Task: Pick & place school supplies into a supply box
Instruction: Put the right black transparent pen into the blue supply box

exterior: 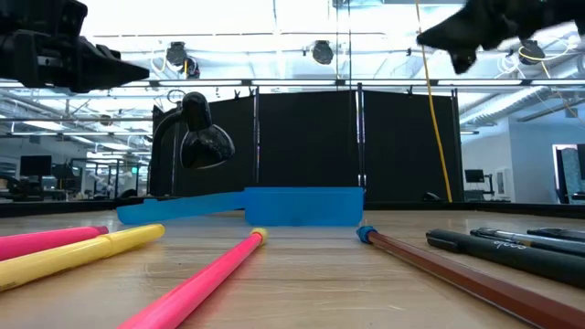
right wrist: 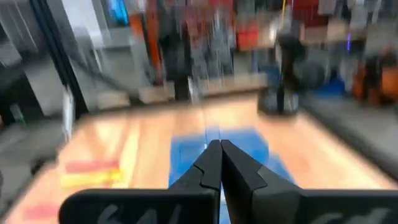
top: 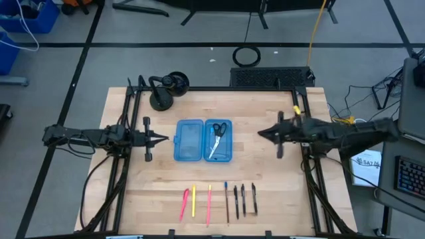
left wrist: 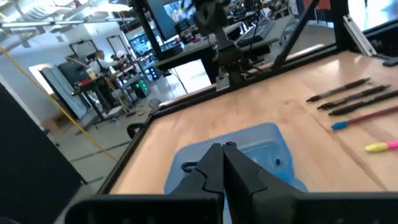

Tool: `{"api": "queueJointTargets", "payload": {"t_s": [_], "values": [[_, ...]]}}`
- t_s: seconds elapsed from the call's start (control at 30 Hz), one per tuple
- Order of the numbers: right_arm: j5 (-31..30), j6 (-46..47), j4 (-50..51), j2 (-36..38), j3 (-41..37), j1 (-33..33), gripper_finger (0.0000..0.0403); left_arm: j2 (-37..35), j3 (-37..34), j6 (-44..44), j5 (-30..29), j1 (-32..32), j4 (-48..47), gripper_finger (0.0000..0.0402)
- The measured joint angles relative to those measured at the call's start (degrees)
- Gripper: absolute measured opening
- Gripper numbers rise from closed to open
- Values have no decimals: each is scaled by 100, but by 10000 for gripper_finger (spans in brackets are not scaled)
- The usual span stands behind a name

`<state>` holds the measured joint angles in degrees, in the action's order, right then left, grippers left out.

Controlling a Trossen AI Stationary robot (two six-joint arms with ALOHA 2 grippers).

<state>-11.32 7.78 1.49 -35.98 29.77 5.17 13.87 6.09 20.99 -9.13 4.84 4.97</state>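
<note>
A translucent blue plastic hinged supply box (top: pixel 203 140) lies open at the centre of the wooden counter (top: pixel 265 172), small black-handled silver scissors (top: pixel 218 139) already in its right half, a row of thin pens and pencils (top: pixel 219 201) near the front edge. Left tool (top: pixel 162 139) and right tool (top: pixel 261 133) flank the box, both closed and empty; the next pick likely calls for opening one over a pen

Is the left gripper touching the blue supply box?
Apart. The high view shows the left gripper, shut, short of the supply box, with bare table between them.
</note>
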Motion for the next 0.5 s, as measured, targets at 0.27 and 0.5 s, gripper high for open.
{"api": "queueJointTargets", "payload": {"t_s": [0.27,0.5], "values": [[-644,2017,3862,-3403,3571,1449,0,0,0,-650,11,0,6,28],[155,4206,5614,-5527,5837,2263,0,-2,0,-670,-37,0,469,30]]}}
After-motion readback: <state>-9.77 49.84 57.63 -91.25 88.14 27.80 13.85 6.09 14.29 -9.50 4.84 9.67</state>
